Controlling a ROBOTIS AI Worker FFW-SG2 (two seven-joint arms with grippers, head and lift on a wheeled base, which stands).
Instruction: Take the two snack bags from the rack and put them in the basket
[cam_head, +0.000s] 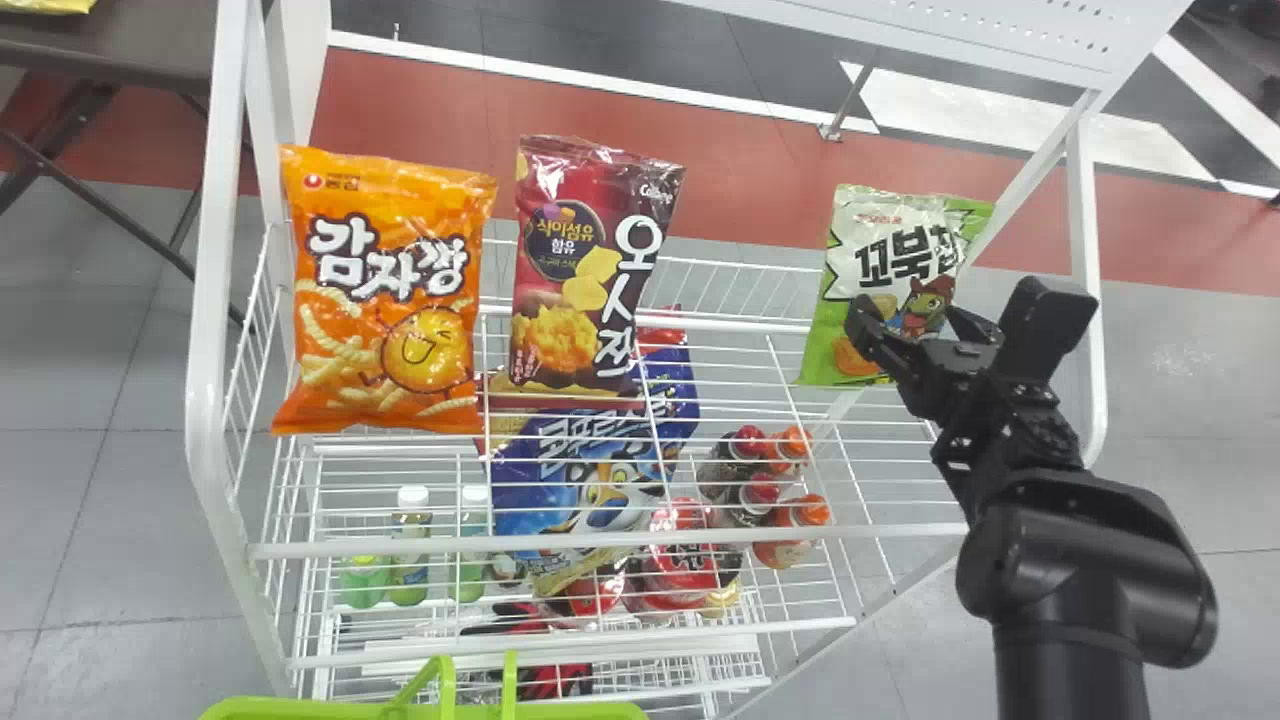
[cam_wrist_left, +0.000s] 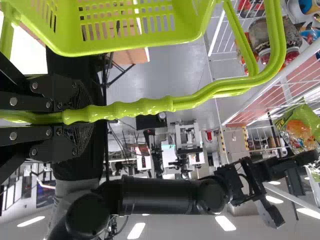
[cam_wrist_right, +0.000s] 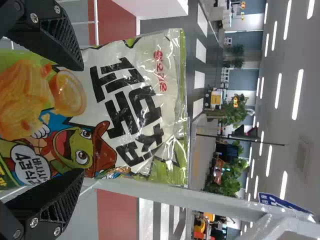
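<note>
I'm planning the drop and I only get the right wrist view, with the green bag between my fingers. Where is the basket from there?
Observer: The head view has the basket at its bottom edge, left of centre, on the near side of the rack.
Operator: Is anything holding it?
Observer: Yes, in the left wrist view the left gripper is shut on the basket's handle.
Operator: And which bags stand level with mine on the rack?
Observer: Two: an orange bag at the left and a dark red bag next to it, both left of your green bag in the head view.
</note>
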